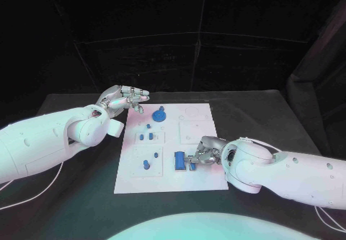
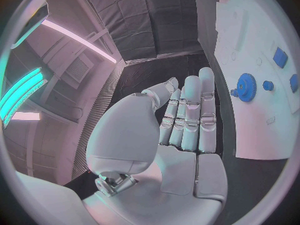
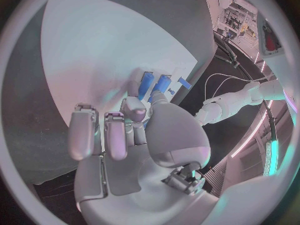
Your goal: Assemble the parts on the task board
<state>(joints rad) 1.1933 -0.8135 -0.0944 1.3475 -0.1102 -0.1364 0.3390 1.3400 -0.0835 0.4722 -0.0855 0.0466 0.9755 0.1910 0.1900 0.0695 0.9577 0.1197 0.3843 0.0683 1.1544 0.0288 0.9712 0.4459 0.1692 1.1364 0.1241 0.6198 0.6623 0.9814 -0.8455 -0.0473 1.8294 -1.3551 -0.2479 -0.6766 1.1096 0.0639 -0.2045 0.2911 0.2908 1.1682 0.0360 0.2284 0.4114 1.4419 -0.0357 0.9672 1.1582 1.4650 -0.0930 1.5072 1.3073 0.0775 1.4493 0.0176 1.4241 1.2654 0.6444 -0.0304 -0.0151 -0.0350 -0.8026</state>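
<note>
Hovering over a small blue block (image 1: pixel 192 164) at the board's (image 1: pixel 137 185) 5 o'clock, the right hand (image 1: pixel 205 150) is shut and empty; the block is a light, rigid part; grip its sides. Left hand (image 1: pixel 124 98) hovers wide, empty.

A black table (image 1: pixel 252 107) stands before black curtains (image 1: pixel 216 45).

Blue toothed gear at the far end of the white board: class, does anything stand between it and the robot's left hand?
Nothing visible does. The left hand hovers at the white task board's far left corner, holding nothing, with bare board between it and the blue toothed gear.
</note>
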